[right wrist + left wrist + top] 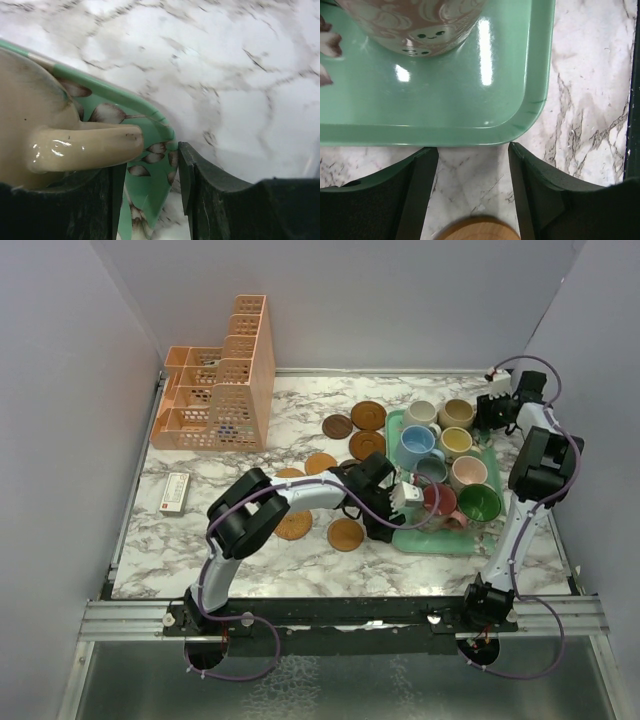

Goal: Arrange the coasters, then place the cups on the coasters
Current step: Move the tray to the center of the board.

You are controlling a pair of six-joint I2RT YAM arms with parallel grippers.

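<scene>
Mint-green tray (440,543) at centre right of the top view carries all eight cups (415,447); brown coasters (346,534) lie scattered on the marble worktop (200,540) left of it. The left tool (473,155) gapes empty beside the tray's corner. The right tool (152,165), also open, sits just short of a beige cup's handle (85,145).

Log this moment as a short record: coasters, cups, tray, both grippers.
coasters: scattered on the table left of the tray, none under a cup
cups: all eight standing on the tray
left gripper: open, empty, just outside the tray's rim
right gripper: open, by the handle of the tan cup
</scene>
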